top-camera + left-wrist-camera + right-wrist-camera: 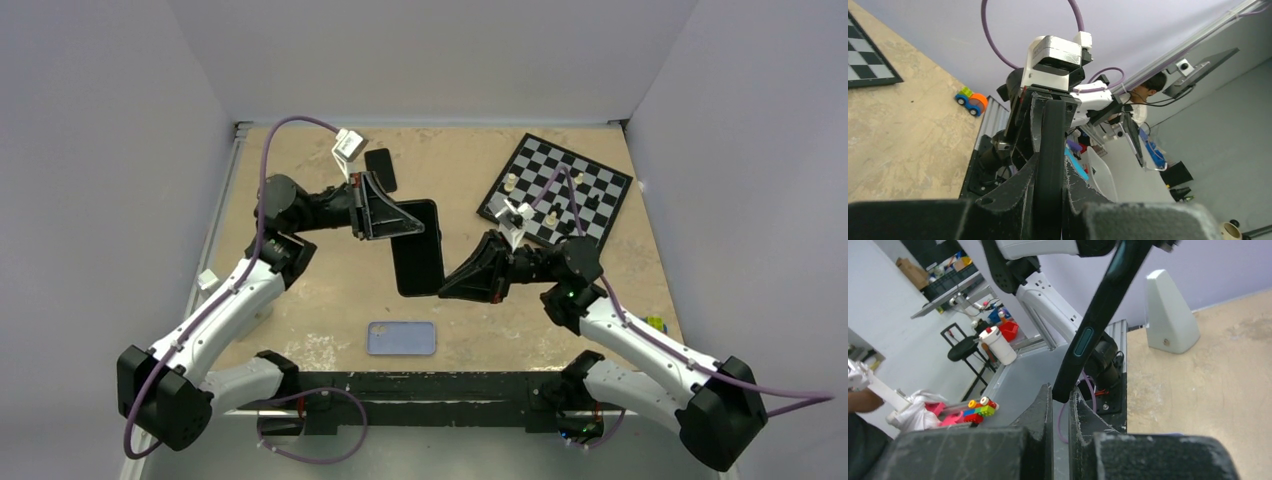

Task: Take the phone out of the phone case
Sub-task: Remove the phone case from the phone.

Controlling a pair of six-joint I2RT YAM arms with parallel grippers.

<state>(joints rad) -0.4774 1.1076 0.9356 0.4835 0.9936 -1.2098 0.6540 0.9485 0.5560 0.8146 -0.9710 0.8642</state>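
The black phone (418, 262) is held in the air over the middle of the table, in a black case. My left gripper (405, 222) is shut on its upper part; in the left wrist view the phone's edge (1052, 130) fills the gap between the fingers (1020, 200). My right gripper (447, 288) is at the phone's lower right corner; in the right wrist view that corner (1063, 390) sits pinched between the fingertips (1046, 400). The lavender-blue phone case (400, 338) lies flat and empty near the front edge.
A second black phone (380, 168) lies at the back behind the left gripper. A chessboard (555, 190) with several pieces is at the back right. A small green-yellow toy (655, 322) sits at the right edge. A white stand (1168, 315) is at the left edge.
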